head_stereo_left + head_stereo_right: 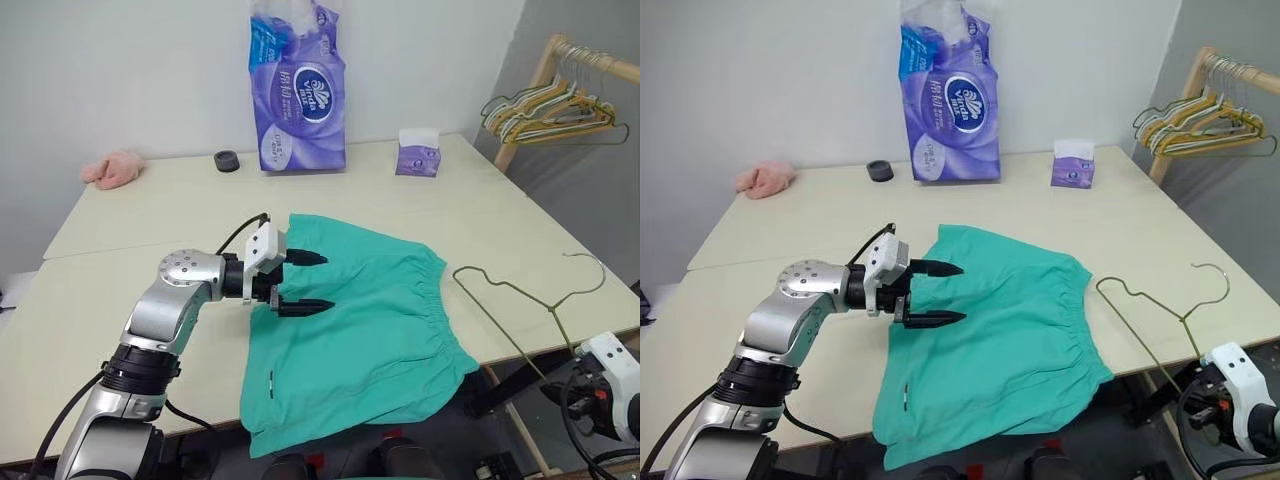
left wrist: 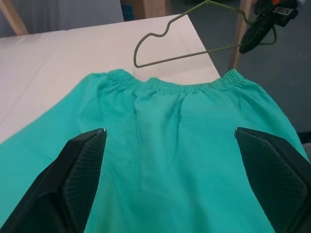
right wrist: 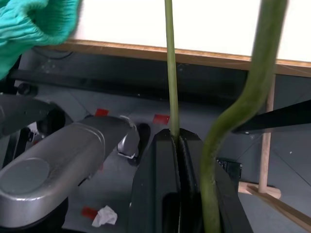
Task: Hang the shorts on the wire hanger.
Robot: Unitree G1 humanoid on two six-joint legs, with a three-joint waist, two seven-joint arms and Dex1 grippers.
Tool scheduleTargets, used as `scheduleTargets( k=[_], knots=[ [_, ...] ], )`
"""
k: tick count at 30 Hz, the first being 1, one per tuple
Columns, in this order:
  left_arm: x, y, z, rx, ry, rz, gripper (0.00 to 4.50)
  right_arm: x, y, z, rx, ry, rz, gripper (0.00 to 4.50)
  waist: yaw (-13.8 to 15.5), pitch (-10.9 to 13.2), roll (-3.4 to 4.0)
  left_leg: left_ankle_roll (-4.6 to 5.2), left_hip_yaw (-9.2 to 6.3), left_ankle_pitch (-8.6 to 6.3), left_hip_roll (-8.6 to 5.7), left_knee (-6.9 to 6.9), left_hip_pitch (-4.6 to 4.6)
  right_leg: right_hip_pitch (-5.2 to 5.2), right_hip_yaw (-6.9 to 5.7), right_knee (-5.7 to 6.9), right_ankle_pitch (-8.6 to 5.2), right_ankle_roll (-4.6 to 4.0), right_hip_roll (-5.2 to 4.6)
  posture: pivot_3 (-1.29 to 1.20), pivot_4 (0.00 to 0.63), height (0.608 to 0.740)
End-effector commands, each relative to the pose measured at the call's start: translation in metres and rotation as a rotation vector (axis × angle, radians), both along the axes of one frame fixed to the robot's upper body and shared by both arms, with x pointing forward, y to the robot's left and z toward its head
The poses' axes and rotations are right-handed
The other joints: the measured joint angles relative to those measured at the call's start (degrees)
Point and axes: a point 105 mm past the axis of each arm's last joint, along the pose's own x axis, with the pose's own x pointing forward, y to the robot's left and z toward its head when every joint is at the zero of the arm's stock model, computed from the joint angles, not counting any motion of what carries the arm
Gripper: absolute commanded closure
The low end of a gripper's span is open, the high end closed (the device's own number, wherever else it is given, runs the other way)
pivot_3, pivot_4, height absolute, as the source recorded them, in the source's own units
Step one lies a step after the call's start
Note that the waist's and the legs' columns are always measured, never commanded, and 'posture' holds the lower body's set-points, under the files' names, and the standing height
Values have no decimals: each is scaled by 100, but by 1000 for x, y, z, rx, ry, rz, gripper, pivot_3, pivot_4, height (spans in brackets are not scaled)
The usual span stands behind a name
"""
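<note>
Shorts [image 1: 370,320] lie flat under the spread left fingers [image 1: 310,258]

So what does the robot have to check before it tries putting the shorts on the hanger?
1. Right gripper clamped on the wire hanger: ok, a wire runs between its shut jaws.
2. Left gripper ready to grab: ok, jaws wide open over the shorts.
3. Shorts held: not ok, they lie loose on the table.
4. Waistband reachable: ok, it lies flat, facing the hanger.
5. Hanger lifted free: cannot tell, it seems to rest partly on the table edge.
</note>
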Motion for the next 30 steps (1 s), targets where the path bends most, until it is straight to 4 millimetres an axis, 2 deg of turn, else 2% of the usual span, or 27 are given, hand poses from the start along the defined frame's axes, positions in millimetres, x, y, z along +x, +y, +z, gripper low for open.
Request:
scheduleTargets(
  k=[1, 9, 18, 22, 30],
  knots=[
    [1, -6, 13, 7, -93, -27, 34, 6, 8, 2, 12, -13, 23, 4500, 2, 2, 1, -1, 0, -1, 1, 0, -1, -1, 1, 0, -1, -1, 1, -182, 63, 740],
    [7, -2, 11, 35, -119, -11, 34, 13, 11, -6, 7, 43, 52, 4500, 8, 22, 0, 2, 6, -5, -1, 1, -1, -2, 4, -2, -2, 0, 9, -168, 67, 740],
    [13, 4, 7, 35, -130, 20, 34, 14, 22, 11, 27, 7, 134, 4500, 15, 40, 2, 3, 5, -5, 0, 2, -2, -2, 4, -2, -3, 2, 9, -164, 68, 740],
    [17, 8, 5, 46, -144, 38, 34, 20, 25, 24, -2, -19, 187, 4500, 12, 46, 0, 3, 6, -6, 0, 2, -2, -2, 4, -3, -3, 2, 9, -170, 63, 740],
    [21, 8, 7, 46, -172, 54, 34, 31, 32, 26, -42, -20, 278, 4500, 14, 53, -6, 2, 5, -6, 3, 1, -5, -4, 3, -5, -3, 2, 8, -159, 63, 740]
  ],
)
